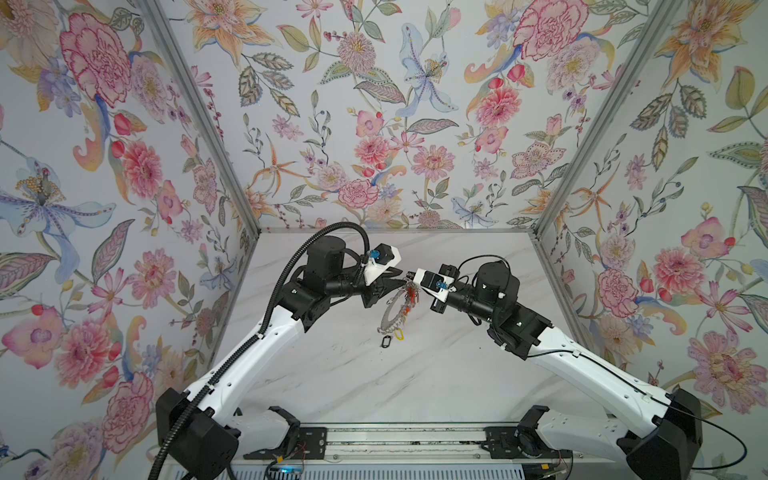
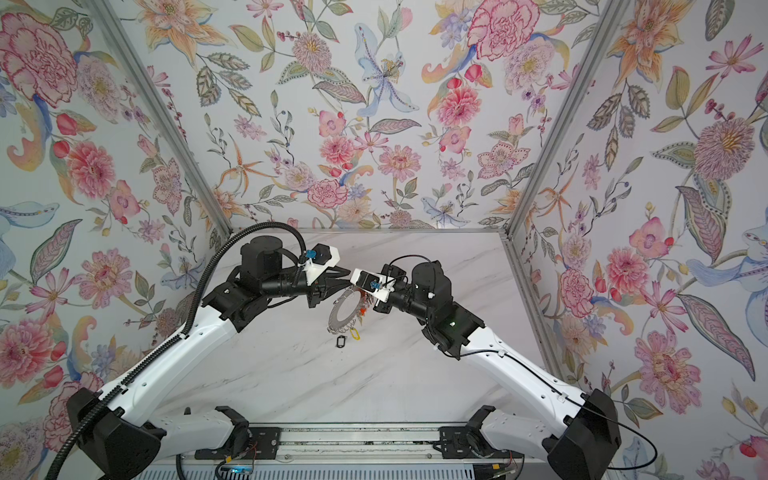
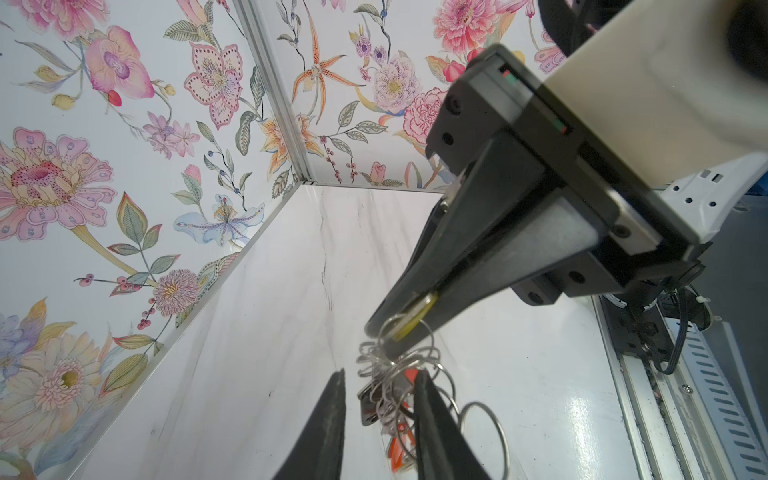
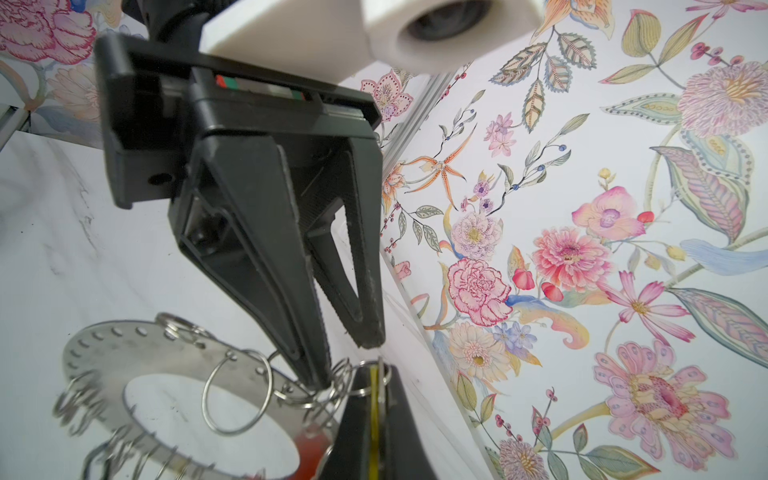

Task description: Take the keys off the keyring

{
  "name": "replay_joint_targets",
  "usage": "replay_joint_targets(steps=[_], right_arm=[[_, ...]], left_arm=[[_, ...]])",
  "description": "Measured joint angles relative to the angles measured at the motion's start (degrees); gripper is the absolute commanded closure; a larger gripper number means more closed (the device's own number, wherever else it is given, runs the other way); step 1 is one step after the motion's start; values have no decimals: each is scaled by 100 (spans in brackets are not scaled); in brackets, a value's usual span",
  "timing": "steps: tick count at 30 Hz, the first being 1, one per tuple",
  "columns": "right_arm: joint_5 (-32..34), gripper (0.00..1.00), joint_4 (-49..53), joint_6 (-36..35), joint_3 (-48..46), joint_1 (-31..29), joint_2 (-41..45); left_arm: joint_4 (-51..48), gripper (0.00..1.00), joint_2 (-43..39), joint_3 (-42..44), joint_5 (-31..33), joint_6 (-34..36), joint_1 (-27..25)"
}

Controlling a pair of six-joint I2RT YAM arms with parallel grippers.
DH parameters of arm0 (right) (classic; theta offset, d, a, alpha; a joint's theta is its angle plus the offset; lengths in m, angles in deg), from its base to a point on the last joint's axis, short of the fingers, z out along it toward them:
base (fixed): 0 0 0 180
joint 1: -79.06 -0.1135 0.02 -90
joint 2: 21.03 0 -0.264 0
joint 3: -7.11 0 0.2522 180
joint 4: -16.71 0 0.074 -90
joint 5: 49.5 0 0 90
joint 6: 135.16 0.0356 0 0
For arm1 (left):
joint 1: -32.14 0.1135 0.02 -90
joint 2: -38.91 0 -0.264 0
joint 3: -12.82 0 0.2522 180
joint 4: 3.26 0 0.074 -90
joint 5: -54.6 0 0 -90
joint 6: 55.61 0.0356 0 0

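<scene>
The keyring, a grey disc fringed with wire loops, hangs tilted above the table between both arms. In the right wrist view its perforated rim shows beside my right gripper, which is shut on a yellow-tagged key and its loop. The left wrist view shows that same grip. My left gripper stands with its jaws apart around the bunch of loops, a silver key and orange-tagged keys. One of its fingers is pushed in among the loops.
Above the marble table, from the keyring's lower end, hang a yellow tag and a small black tag. Floral walls close in the back and both sides. A metal rail runs along the front edge.
</scene>
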Motion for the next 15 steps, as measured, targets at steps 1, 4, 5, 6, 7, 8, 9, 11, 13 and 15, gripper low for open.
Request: replay_joint_targets(steps=[1,4,5,6,7,8,9,11,13,15], right_arm=[[0,100,0,0,0,0,0],[7,100,2,2,0,0,-2],[13,100,2,0,0,2,-2],[24,100,2,0,0,2,-2],[31,100,2,0,0,7,-2],[35,100,0,0,0,13,-2],[33,100,0,0,0,24,-4],[24,100,-2,-2,0,28,-4],[24,100,0,-7,0,28,-4],[26,100,2,-20,0,59,-4]], left_arm=[[0,77,11,0,-2,-2,0],[9,81,57,-7,-22,-2,-4],[17,83,74,-11,-31,-4,-9],[26,85,85,-13,-46,-2,-11],[37,86,96,-13,-68,0,-11],[39,87,107,-15,-72,2,-17],[42,88,116,-17,-85,-2,-22],[42,92,133,-20,-94,-4,-39],[39,96,149,-20,-107,-7,-48],[44,99,149,-20,-107,-2,-48]])
